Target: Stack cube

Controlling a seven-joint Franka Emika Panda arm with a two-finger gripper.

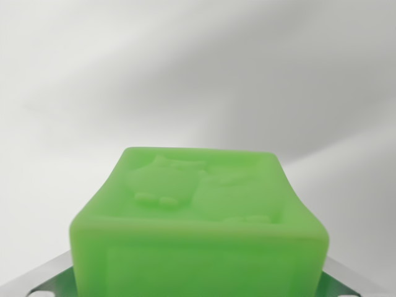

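A green cube [198, 210] fills the lower middle of the wrist view, very close to the camera. Its top face carries raised animal-like shapes inside a raised rim. My gripper [198, 288] sits at the bottom edge, with a grey metal finger [46, 283] showing at the cube's left side and another finger [343, 281] at its right. Both fingers lie against the cube's sides, so the gripper is shut on it. The cube's lower part is cut off by the frame. No second cube shows.
Behind the cube lies a plain white surface [185, 74], blurred, with soft grey shadows across it.
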